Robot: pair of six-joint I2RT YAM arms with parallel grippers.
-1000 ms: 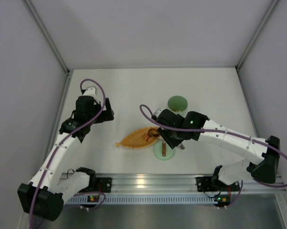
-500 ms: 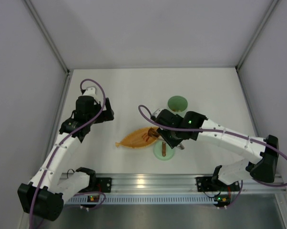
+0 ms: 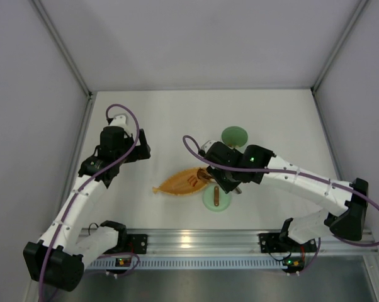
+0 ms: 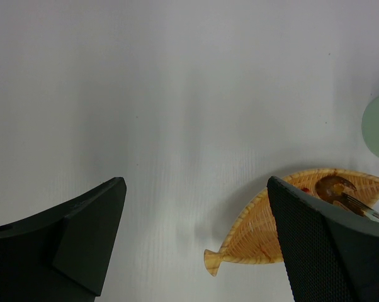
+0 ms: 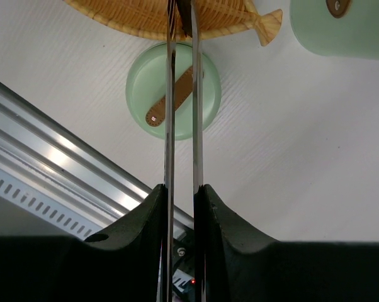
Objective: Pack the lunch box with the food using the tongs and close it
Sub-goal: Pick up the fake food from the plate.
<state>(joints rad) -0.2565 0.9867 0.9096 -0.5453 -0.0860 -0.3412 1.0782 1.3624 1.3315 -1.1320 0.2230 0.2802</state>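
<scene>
My right gripper (image 5: pixel 182 189) is shut on the tongs (image 5: pixel 196 113), squeezing their two thin arms close together. The tongs reach over the green lid (image 5: pixel 205 94) with its brown handle into the orange leaf-shaped dish (image 5: pixel 133 19). Their tips close on an orange-brown piece of food (image 4: pixel 333 186) in the dish (image 3: pixel 180 182). The lunch box (image 3: pixel 235 135) stands open behind the right gripper (image 3: pixel 218 173), and its lid (image 3: pixel 216 198) lies flat near the front rail. My left gripper (image 4: pixel 196 189) hangs open and empty, left of the dish (image 4: pixel 265 233).
A metal rail (image 3: pixel 189 239) runs along the table's near edge, close to the lid. Grey walls enclose the white table (image 3: pixel 170 119) on three sides. The lunch box (image 5: pixel 340 25) stands just beyond the dish's tail.
The right gripper has squeezed the tongs narrower and shifted slightly toward the dish. The left arm has not moved.
</scene>
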